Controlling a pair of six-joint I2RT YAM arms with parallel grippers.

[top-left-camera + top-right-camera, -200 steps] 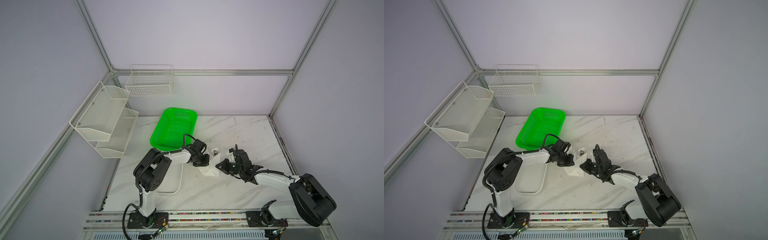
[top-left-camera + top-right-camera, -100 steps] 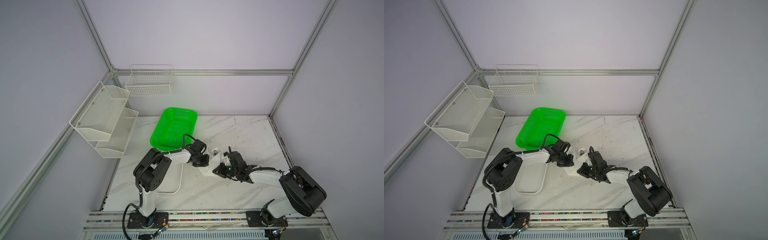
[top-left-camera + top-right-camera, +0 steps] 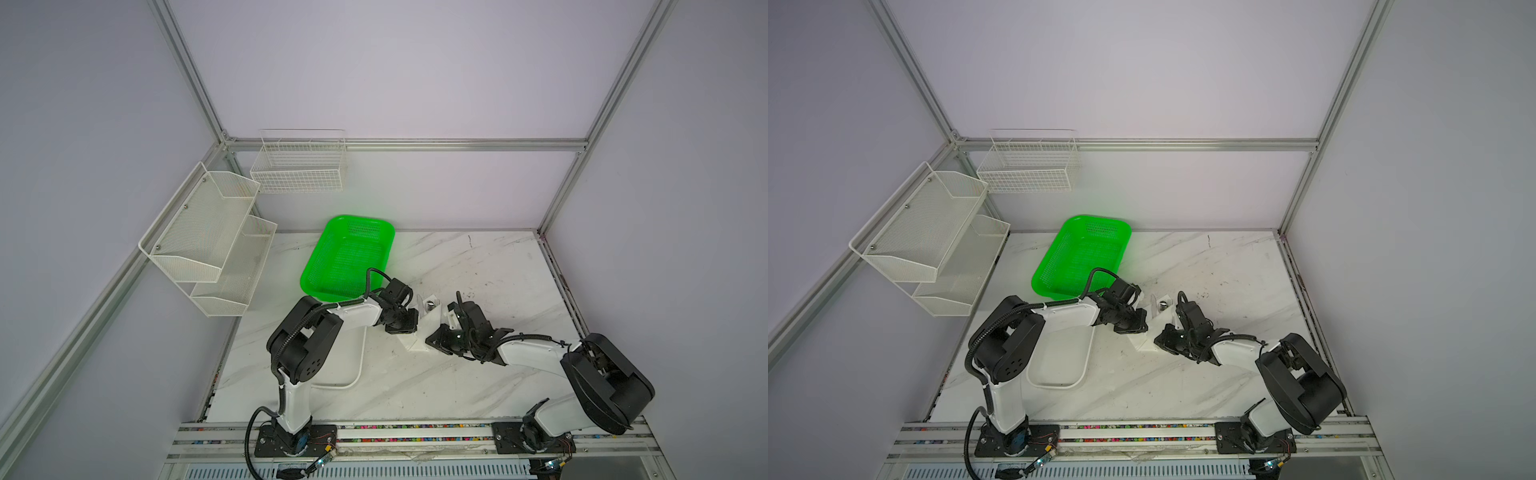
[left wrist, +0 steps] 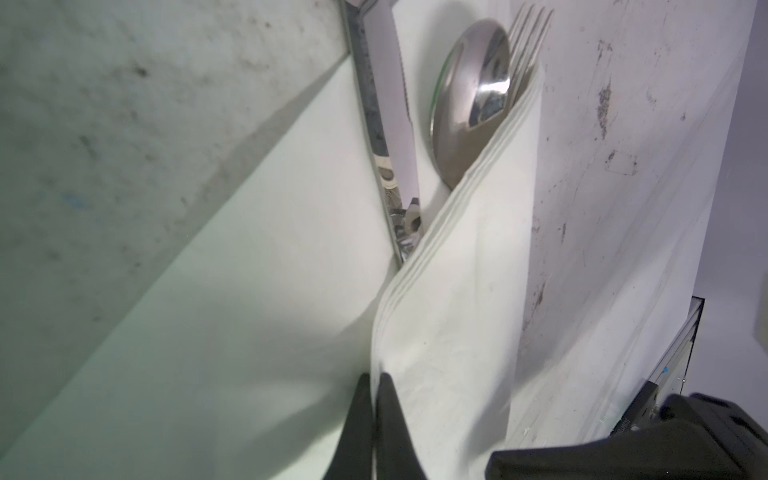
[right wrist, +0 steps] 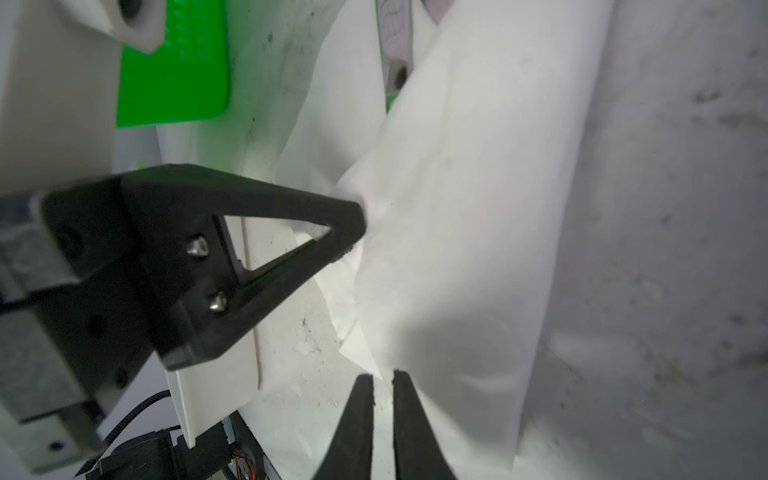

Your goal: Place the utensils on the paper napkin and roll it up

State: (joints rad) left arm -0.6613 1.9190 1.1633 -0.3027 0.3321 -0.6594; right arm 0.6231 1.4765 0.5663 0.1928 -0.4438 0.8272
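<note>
Knife, spoon, fork: 1 each, on 1 napkin.
The left gripper pinches napkin, right gripper unclear; marble table, pale walls.

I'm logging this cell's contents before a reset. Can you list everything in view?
paper napkin: 1, white, on the table between the grippers, partly folded over the cutlery
knife: 1, silver, on the napkin
spoon: 1, silver, beside the knife
fork: 1, silver, by the spoon, only tines showing
plastic basket: 1, green, back of the table
tray: 1, white, under the left arm
wire basket: 1, white, back wall
mesh shelf: 1, white, two tiers, left wall
table: 1, white marble
left gripper: 1, black, shut on the napkin's fold
right gripper: 1, black, slightly open by the napkin's edge
</note>
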